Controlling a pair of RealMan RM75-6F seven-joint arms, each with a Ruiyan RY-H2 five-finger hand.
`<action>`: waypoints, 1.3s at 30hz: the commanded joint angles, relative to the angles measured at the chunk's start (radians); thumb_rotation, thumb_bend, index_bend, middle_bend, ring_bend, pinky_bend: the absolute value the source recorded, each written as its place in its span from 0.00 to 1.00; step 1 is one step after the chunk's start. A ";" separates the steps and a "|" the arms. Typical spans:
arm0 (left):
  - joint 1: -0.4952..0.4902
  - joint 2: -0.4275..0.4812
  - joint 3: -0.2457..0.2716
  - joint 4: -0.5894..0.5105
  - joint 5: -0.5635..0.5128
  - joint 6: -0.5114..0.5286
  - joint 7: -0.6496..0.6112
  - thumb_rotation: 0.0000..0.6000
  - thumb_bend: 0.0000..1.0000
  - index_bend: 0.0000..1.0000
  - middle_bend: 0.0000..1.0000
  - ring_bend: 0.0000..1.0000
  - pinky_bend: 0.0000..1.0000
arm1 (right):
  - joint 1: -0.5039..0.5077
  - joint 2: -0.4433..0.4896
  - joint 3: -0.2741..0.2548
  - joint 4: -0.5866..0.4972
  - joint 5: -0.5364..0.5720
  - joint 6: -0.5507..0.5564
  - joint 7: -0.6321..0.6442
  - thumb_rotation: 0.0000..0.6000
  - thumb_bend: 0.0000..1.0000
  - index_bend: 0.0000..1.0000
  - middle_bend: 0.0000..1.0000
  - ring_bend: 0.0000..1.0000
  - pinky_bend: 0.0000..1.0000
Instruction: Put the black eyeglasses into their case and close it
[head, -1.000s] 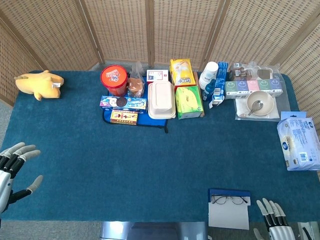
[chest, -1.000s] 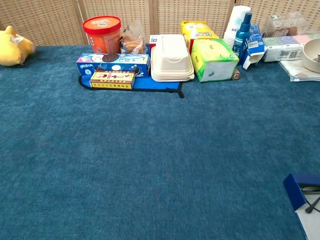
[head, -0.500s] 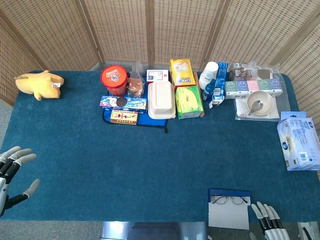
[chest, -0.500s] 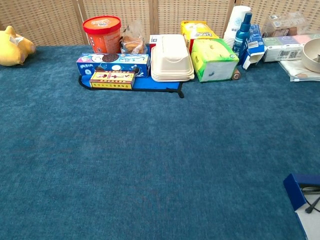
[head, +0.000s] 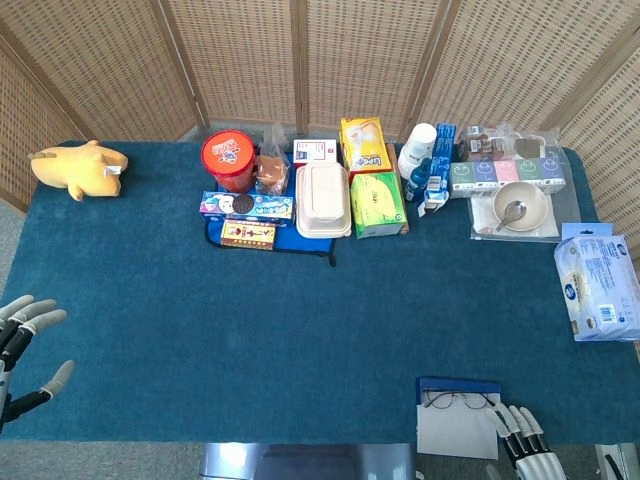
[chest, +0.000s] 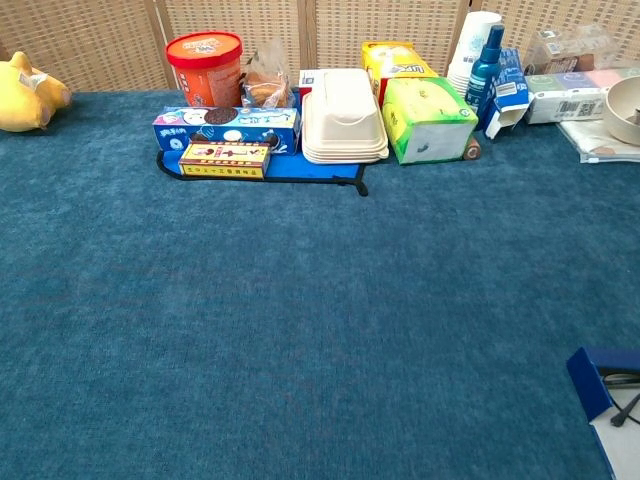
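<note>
At the near edge of the tabletop (head: 200, 350), toward its right corner, the right hand (head: 525, 445) shows its fingers straight, slightly apart and empty, tips just beside the open case (head: 457, 417). The black eyeglasses (head: 459, 400) lie folded across the case where its blue lid meets the pale lining, so they seem to rest on it rather than sit tucked inside. At the near left corner the left hand (head: 25, 350) hangs with fingers spread, holding nothing.

The task looks barely begun: the reach to the glasses is the step in hand. Next would likely come pinching the frame, seating it in the lining and swinging the lid over.

Along the far edge stand a red tub (head: 229, 160), snack boxes and a green tissue box (head: 378, 204); their print is too small to read.
</note>
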 joint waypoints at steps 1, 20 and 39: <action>0.003 0.000 0.000 -0.002 0.000 0.003 0.002 1.00 0.23 0.26 0.25 0.16 0.19 | 0.005 -0.004 0.000 0.001 0.000 -0.007 0.006 1.00 0.30 0.00 0.00 0.00 0.10; 0.033 0.000 0.009 -0.030 0.024 0.025 0.048 1.00 0.23 0.26 0.25 0.16 0.19 | 0.035 -0.015 0.007 0.014 0.007 -0.044 0.064 1.00 0.29 0.00 0.00 0.00 0.09; 0.036 -0.014 0.005 -0.003 0.006 0.019 0.028 1.00 0.23 0.26 0.25 0.16 0.19 | 0.057 -0.015 0.033 -0.017 0.024 0.029 0.104 1.00 0.29 0.00 0.04 0.02 0.09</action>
